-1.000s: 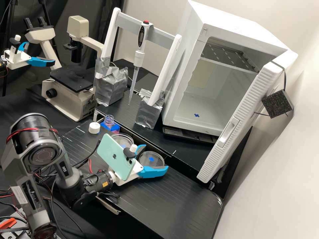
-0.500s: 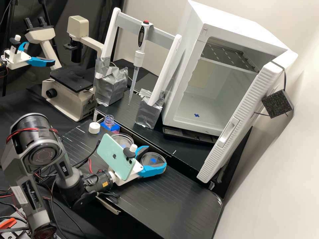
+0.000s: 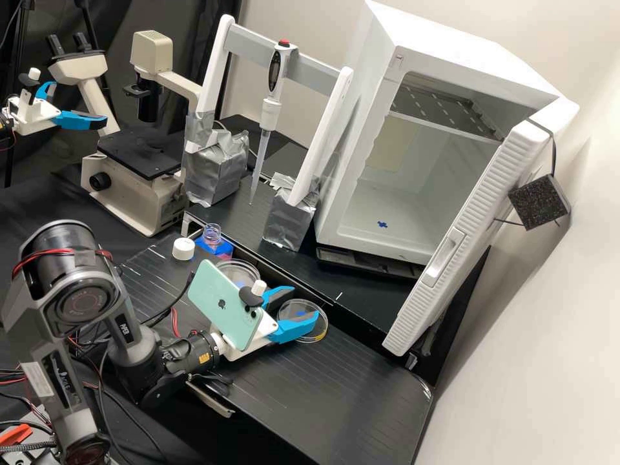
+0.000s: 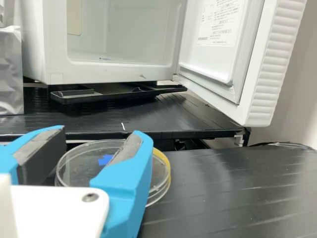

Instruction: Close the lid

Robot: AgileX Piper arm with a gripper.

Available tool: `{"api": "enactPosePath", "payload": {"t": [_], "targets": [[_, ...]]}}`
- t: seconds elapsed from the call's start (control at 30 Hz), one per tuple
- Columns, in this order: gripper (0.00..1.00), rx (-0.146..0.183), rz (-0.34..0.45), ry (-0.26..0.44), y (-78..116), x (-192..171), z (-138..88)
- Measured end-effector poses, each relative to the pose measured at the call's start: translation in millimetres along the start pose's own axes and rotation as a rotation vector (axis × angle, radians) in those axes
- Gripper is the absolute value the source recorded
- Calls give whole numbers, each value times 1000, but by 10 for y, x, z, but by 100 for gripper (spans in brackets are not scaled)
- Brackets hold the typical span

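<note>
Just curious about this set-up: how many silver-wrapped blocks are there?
2: one silver-wrapped block beside the microscope, the other block near the open white cabinet, each around one leg of the white frame. Others may be hidden.

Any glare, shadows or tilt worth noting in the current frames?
High view: whole scene leans, soft shadow on the wall beside the open white door; wrist view: small highlights along the rim of the clear dish, faint sheen on the black bench.
</note>
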Motion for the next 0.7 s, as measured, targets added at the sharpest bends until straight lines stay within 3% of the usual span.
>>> {"api": "enactPosePath", "payload": {"t": [0.1, 0.13, 0.7], "targets": [[0, 0, -5, 5, -9, 1, -10], [100, 0, -5, 5, -8, 1, -10], [100, -16, 17, -9, -5, 2, -23]]}}
